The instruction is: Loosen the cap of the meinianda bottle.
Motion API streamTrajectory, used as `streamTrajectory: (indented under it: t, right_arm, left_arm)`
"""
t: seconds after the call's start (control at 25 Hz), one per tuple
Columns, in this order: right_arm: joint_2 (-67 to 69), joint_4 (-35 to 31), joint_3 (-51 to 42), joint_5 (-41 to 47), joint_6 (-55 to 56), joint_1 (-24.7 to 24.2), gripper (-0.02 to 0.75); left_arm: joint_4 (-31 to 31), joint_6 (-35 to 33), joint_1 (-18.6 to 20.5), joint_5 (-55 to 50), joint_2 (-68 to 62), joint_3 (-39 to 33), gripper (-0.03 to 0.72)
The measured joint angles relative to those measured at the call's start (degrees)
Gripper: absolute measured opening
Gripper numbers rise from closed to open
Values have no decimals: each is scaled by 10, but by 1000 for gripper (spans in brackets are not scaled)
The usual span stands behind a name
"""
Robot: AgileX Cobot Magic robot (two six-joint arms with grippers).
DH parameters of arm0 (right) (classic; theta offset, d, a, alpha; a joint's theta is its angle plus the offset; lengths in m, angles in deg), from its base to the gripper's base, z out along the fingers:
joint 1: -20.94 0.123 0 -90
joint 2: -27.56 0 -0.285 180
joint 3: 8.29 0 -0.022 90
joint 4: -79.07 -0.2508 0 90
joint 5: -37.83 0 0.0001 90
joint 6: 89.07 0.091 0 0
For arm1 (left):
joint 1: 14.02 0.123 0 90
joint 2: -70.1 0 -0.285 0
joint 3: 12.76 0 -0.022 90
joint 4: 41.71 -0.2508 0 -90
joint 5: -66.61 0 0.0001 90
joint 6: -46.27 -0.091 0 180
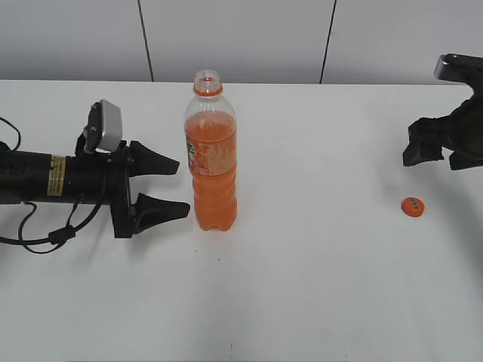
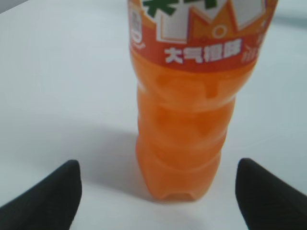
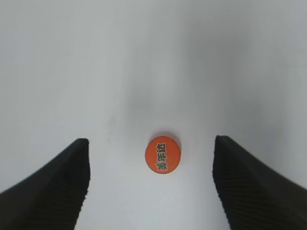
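The meinianda bottle (image 1: 211,154) stands upright on the white table, its mouth uncovered and only the orange neck ring around it. Its ribbed lower body (image 2: 184,143) fills the left wrist view. My left gripper (image 1: 181,187) lies low just left of the bottle, open, fingers apart from it and nothing between them. The orange cap (image 1: 412,207) lies flat on the table at the right, printed top upward (image 3: 163,155). My right gripper (image 1: 436,153) hovers above and behind the cap, open, its fingers (image 3: 57,182) spread either side of it without touching.
The white table (image 1: 302,286) runs back to a pale panelled wall (image 1: 241,38). The left arm's body and cables (image 1: 45,204) lie along the table's left side.
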Motion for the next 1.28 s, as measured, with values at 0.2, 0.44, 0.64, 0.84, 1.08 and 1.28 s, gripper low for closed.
streamTrajectory:
  t: [0.2, 0.44, 0.64, 0.84, 1.08, 1.28]
  right_arm:
    - [-10, 0, 0, 1, -1, 0, 596]
    - [-35, 0, 1, -13, -1, 0, 596]
    - [-56, 1, 20, -27, -2, 0, 596]
    - [-65, 1, 51, -32, -3, 0, 596]
    - [-65, 19, 89, -34, -3, 0, 596]
    - [-65, 64, 119, -17, -3, 0, 595]
  left_arm:
    - [-33, 0, 32, -49, 31, 0, 594]
    - [-34, 0, 54, -161, 98, -1, 594]
    - [60, 0, 52, -280, 172, -1, 586]
    - [141, 0, 52, -402, 219, 22, 585]
    - [270, 0, 52, -608, 223, 99, 583]
    - [313, 0, 52, -822, 223, 165, 582]
